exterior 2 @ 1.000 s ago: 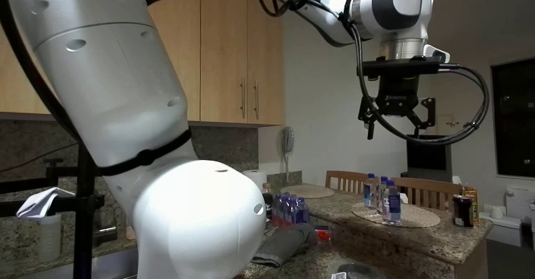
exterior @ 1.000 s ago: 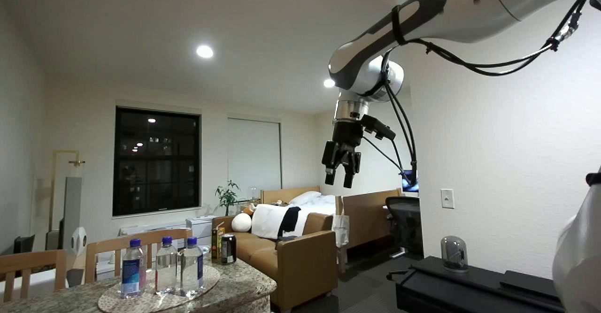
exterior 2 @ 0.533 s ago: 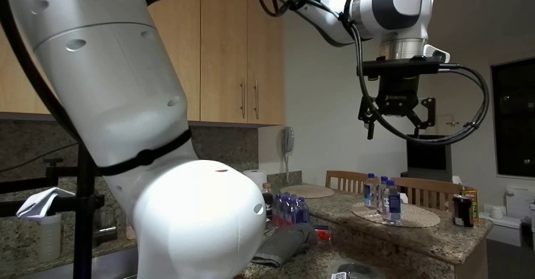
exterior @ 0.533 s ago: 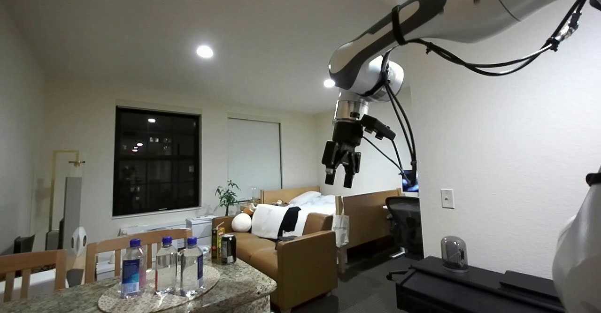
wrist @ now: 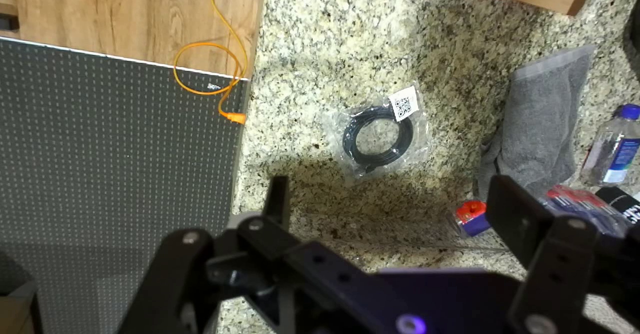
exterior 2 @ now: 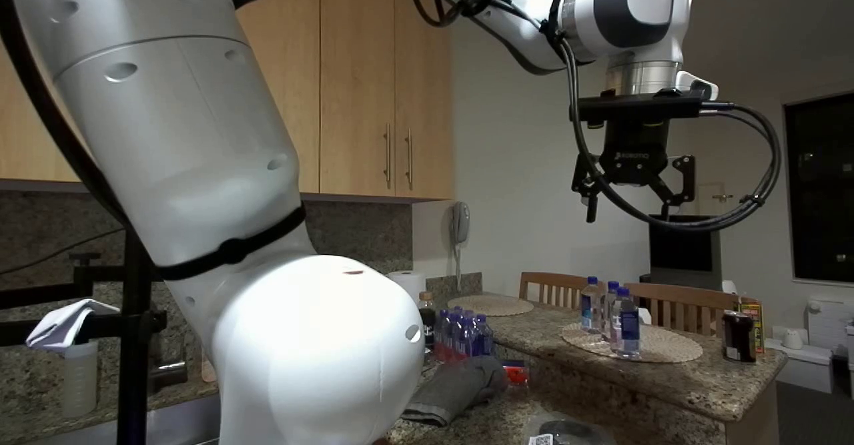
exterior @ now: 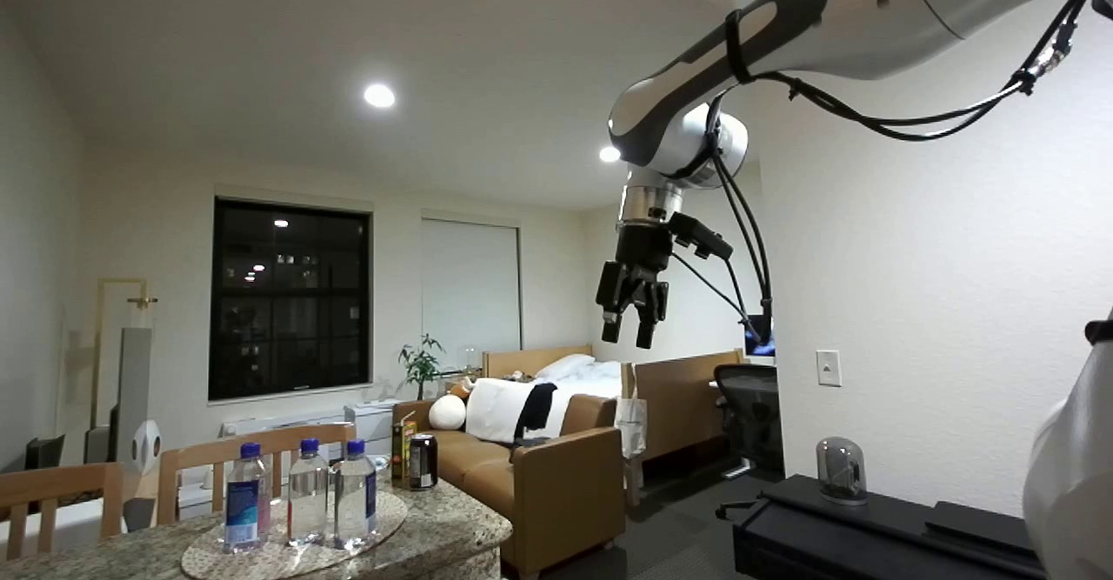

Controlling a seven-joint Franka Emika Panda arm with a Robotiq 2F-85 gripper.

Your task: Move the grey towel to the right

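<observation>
Home kitchen open to a living area, wooden cabinets (exterior 2: pixel 357 78), speckled counter (wrist: pixel 310 63), wooden chairs (exterior: pixel 252 443), brown sofa (exterior: pixel 569 502), bed (exterior: pixel 598 382)

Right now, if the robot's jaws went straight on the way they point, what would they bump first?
Probably the bagged dark coil or the speckled countertop beside it: the open jaws point down, and the wrist view shows both below. Depth is hard to judge.

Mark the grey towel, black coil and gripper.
Grey towel (wrist: pixel 537 118): wrist view, middle of the cloth.
Black coil (wrist: pixel 377 159): wrist view, ring's lower part.
Gripper (exterior 2: pixel 628 213): in an exterior view, midway between fingertips.
</observation>
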